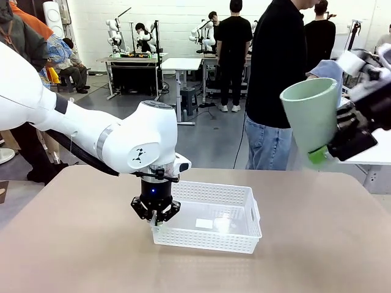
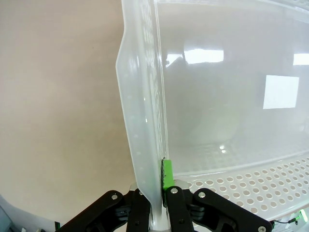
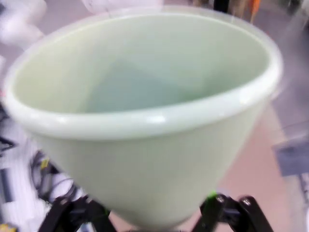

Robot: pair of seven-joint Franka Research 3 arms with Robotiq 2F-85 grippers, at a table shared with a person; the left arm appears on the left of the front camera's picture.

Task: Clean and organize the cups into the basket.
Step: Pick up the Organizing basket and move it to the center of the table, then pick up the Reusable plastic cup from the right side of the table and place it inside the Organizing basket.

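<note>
Front view: my left gripper (image 1: 156,215) stood low at the near left corner of the white basket (image 1: 211,239), jaws closed on the basket's short side wall. The basket sat on the tan table (image 1: 67,250) near its middle, long side across the picture. Bare tabletop lay to its left, in front and to its right.

Left wrist view: the lattice wall rose between my two fingers, with one green pad (image 2: 167,174) pressed to its inner face. The basket's floor spread to the right of the wall and the table to its left.

Front view, right side: my right gripper (image 1: 333,145) gripped the mint green cup (image 1: 311,116) by its narrow lower end. It was held in the air, tilted, with the mouth up and leftward, well apart from the basket, above and to its right. A person (image 1: 278,73) stood at the far edge, just beside the cup.

Right wrist view: the cup's wide rim faced away from my fingers. The picture was blurred.
</note>
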